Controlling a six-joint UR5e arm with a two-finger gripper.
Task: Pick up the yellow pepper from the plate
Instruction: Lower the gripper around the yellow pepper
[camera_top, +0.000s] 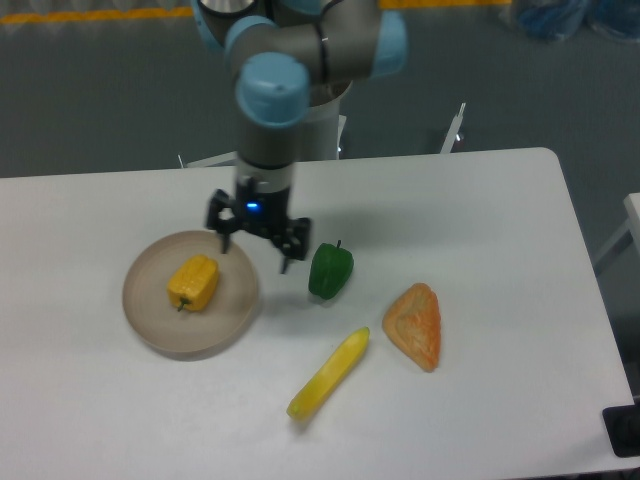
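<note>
I have the gripper (256, 250) hanging over the table (480, 200), its two fingers spread wide apart and pointing down with nothing between them. A small blue light shows on its body just above the fingers.

The yellow pepper (193, 283) lies down and to the left of the gripper as the camera shows it, apart from both fingers. It rests on its side on the plate (150, 320), near the plate's middle, with its short stem end turned toward the near-left rim. One finger hangs over the plate's far edge and the other just past its right rim; I cannot tell how high above the surface they are.

Just to the right of the gripper sits a green pepper (330, 270), close to the right finger but not touching it. Further down and right lie a long yellow-green vegetable (328, 374) and an orange wedge (415, 325), both well apart from the gripper.
</note>
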